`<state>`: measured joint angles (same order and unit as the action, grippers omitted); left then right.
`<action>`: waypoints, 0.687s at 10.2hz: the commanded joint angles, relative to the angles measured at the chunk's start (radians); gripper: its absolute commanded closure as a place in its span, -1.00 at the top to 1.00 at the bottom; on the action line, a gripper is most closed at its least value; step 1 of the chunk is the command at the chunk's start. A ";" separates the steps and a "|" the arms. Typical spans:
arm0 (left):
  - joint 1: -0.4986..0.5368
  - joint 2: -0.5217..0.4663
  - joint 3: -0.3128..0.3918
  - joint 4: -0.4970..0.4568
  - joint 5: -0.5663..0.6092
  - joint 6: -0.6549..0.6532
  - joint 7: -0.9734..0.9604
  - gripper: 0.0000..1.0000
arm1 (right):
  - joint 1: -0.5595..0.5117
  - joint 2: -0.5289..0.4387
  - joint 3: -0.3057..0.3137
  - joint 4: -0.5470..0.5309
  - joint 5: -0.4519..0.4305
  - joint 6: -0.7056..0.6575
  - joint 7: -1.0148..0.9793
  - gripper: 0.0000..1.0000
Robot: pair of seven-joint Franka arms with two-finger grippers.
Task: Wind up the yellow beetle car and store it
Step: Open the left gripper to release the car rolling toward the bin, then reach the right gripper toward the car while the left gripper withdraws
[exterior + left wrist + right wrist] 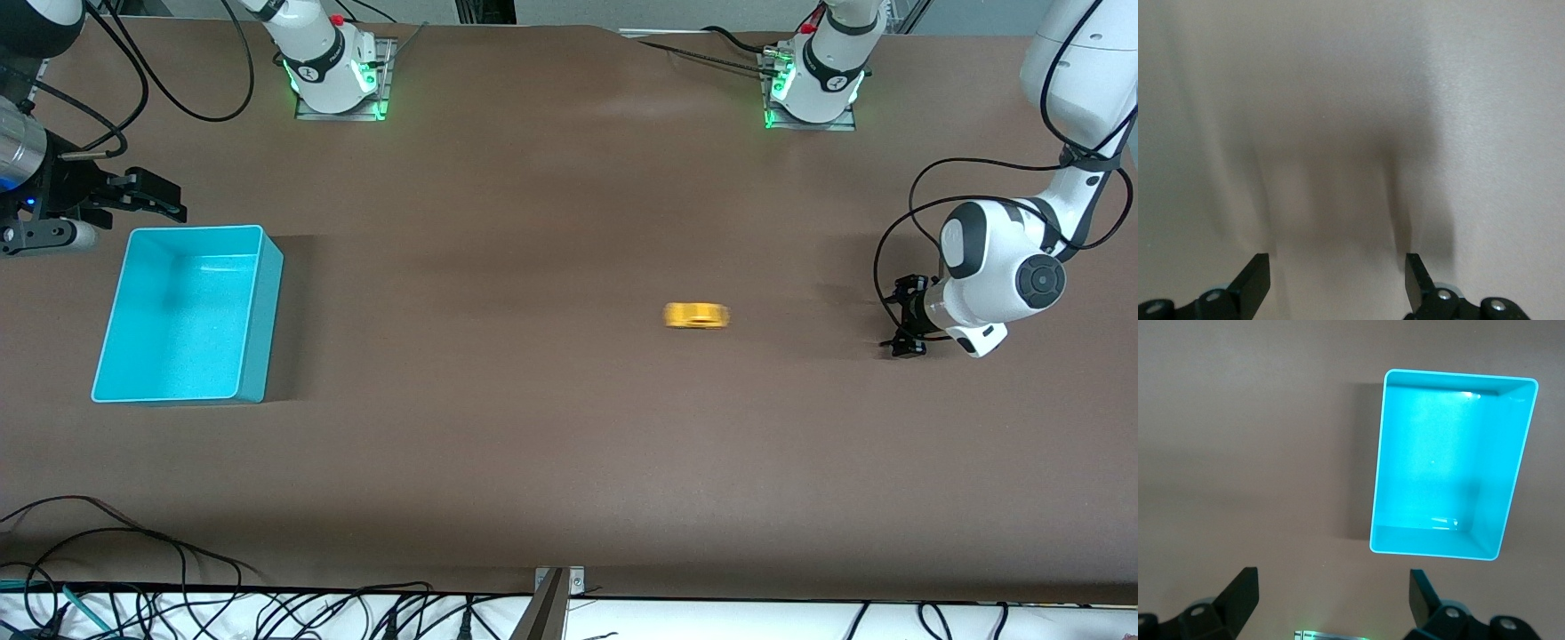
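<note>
Brown worktop [533, 427], one small yellow beetle-shaped toy car [696, 316], one empty turquoise rectangular plastic bin [260, 311].

Only the front view shows the car, blurred, alone on the worktop, well apart from the bin, toward the left arm's end. Left gripper [902, 317] sits low near the car, its fingers [1251, 280] spread over bare worktop. Right gripper [147, 196] hangs beside the bin, fingers [1241, 593] apart; its wrist view also shows the bin's interior.

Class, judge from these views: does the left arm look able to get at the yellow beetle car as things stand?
Probably yes. The left pincer is open and low at the table, and only bare table lies between it and the yellow beetle car, which looks blurred.
</note>
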<state>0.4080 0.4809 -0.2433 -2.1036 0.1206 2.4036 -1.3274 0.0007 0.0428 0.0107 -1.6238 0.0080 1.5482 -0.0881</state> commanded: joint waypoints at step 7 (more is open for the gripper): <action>0.008 -0.223 -0.065 0.098 0.004 -0.312 0.598 1.00 | -0.002 0.012 0.006 0.016 0.010 0.001 -0.012 1.00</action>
<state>0.4084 0.2798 -0.2822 -2.0352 0.1206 2.1480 -0.8206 0.0024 0.0467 0.0133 -1.6239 0.0088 1.5531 -0.0884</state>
